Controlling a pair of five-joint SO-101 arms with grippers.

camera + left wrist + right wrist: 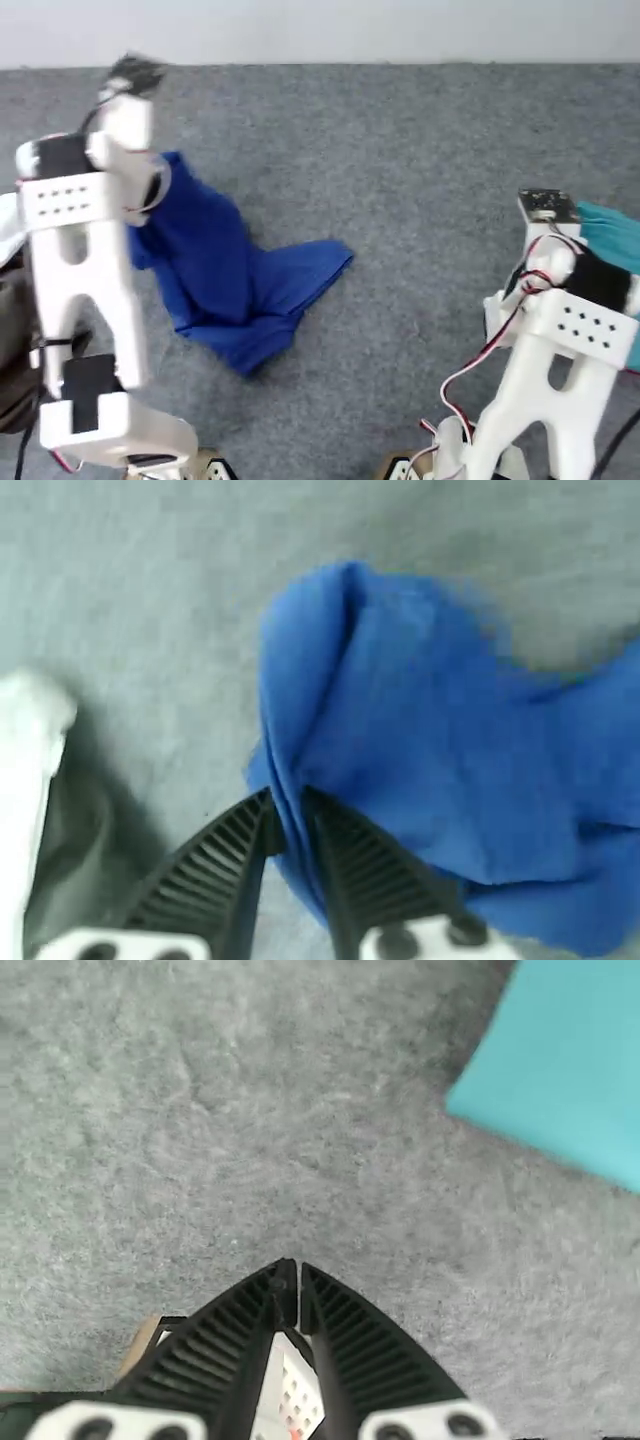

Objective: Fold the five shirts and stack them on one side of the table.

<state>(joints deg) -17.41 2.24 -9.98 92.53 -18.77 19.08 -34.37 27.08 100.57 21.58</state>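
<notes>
Jaws of the left gripper (285, 815) are clamped on a bunched fold of the blue shirt (430, 730), the cloth pinched between the ribbed black fingers (215, 865). From that pinch the shirt spreads away in loose folds over the grey table cover (150, 600). Jaws of the right gripper (290, 1275) are pressed together with nothing between them, pointing down at bare grey cover. Near this gripper lies a flat, straight-edged teal shirt (560, 1070), apart from the fingertips. Seen from above, the blue shirt (230, 280) lies crumpled toward 9 o'clock of the table, one end drawn up beside the white left arm (80, 250) and a loose flap reaching toward the table's middle. The right arm (560, 340) stands at about 4 o'clock, and the teal shirt (612, 238) sits at the 3 o'clock edge, partly behind that arm. A white cloth (6, 225) shows at the 9 o'clock edge, just behind the left arm.
</notes>
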